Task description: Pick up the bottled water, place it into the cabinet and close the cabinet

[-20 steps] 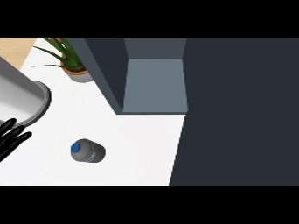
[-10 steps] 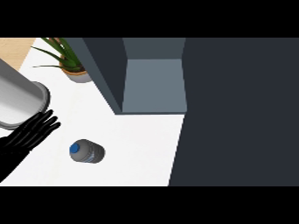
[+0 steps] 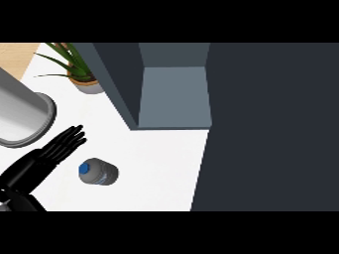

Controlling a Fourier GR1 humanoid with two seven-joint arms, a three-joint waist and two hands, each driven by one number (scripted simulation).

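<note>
The bottled water stands upright on the white counter; from above I see its blue cap and grey body. My left hand comes in from the lower left, open with straight fingers pointing up and right. It lies just left of the bottle, not touching it. The cabinet stands open behind the bottle, its grey-blue inside showing. Its dark door fills the right side. My right hand does not show.
A large grey cylinder slants in from the upper left, ending just above my hand. A potted plant stands at the back, left of the cabinet's side wall. Wooden surface shows at the top left corner.
My left hand has moved up and to the right from the left edge, coming alongside the bottle. The bottle and cabinet have not moved.
</note>
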